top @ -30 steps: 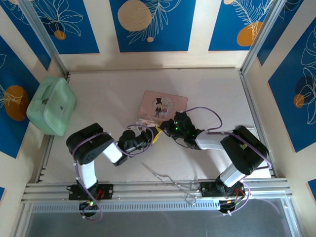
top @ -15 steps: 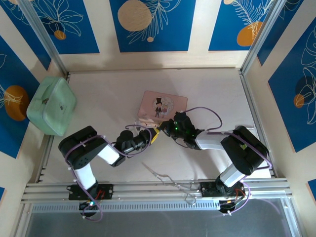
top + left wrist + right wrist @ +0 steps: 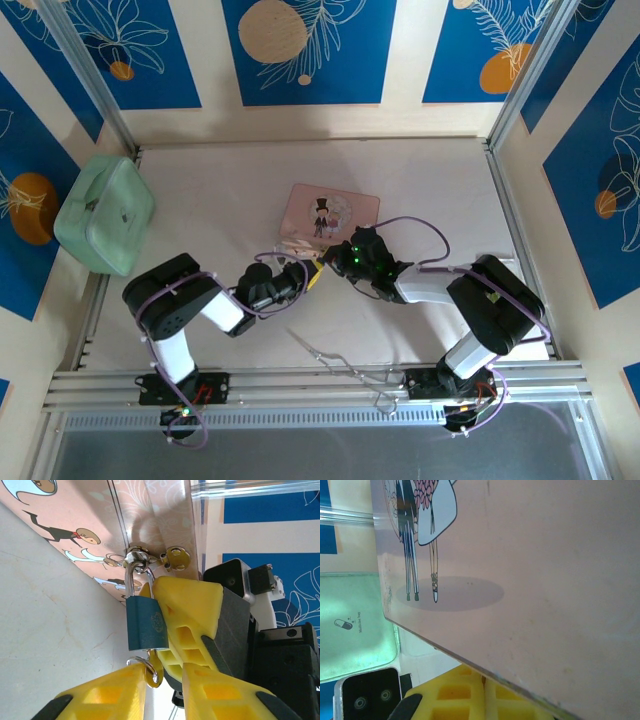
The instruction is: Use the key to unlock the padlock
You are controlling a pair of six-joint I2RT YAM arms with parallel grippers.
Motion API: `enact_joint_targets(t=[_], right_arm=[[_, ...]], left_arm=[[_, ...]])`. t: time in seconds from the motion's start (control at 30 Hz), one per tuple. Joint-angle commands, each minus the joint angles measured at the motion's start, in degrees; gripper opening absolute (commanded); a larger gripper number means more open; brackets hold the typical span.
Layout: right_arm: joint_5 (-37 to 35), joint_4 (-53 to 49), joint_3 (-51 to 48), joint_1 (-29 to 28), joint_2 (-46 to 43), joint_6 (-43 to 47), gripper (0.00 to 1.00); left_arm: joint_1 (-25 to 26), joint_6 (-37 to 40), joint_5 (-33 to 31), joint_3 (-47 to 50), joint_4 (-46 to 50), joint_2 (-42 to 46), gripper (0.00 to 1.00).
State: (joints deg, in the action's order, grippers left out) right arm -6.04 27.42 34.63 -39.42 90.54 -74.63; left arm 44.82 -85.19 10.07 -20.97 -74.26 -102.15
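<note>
At the far left, a mint-green case (image 3: 103, 215) sits against the side wall, well apart from everything else on the pale surface (image 3: 440, 190). The left arm reaches from its near-left base toward the middle, and the left claw (image 3: 304, 277) ends just near of the middle of the pink tin's near edge.

In the left wrist view the left claw (image 3: 162, 692) has two yellow fingers (image 3: 112, 695) standing a little apart. The key (image 3: 154, 672) and its small ring hang between their tips. The left finger looks to be against the ring, but it cannot be told whether the pair is actually pinching the key.

Directly above the key hangs the padlock (image 3: 146, 625). Its blue body is upright and its silvery shackle is threaded through the hasp (image 3: 172, 557) on the edge of the pink tin (image 3: 150, 510). The key sits at the padlock's lower end.

The pink tin (image 3: 331, 212), printed with a cartoon couple, lies flat near the middle of the surface. A thin metal wire tool (image 3: 335, 357) lies at the near edge, between the two arm bases.

From the right, the right claw (image 3: 328, 262) meets the same edge of the tin. It is closed, its yellow fingers (image 3: 190, 605) together, and their tip lies against the padlock's right side just below the hasp. In the right wrist view the right claw (image 3: 482, 697) sits under the tin's edge.
</note>
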Motion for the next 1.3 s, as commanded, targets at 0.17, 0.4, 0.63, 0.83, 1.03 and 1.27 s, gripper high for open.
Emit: enact_joint_targets(t=[0.17, 0.4, 0.63, 0.83, 1.03, 1.27], right_arm=[[6.4, -9.3, -1.3, -2.1, 1.7, -8.2, 0.0], [6.3, -14.0, 0.4, -2.7, 1.6, -7.9, 0.0], [4.6, -31.9, 8.8, -5.1, 2.8, -6.6, 0.0], [6.0, -36.5, 10.2, -7.0, 5.8, -10.2, 0.0], [7.7, -37.4, 9.9, -8.9, 7.0, -12.7, 0.0], [8.8, -37.5, 8.4, -8.1, 5.6, -12.8, 0.0]], left_arm=[[0.0, 0.9, 0.0, -2.3, -0.7, -2.1, 0.19], [-0.4, 4.8, 1.2, -4.0, 6.5, 0.5, 0.0], [1.7, 28.2, -4.5, -11.1, 45.4, 14.9, 0.0], [8.1, 48.1, -20.7, -21.1, 71.0, 18.6, 0.0], [15.6, 59.4, -35.2, -27.0, 78.4, 15.5, 0.0], [21.5, 64.3, -47.1, -30.7, 83.2, 11.3, 0.0]])
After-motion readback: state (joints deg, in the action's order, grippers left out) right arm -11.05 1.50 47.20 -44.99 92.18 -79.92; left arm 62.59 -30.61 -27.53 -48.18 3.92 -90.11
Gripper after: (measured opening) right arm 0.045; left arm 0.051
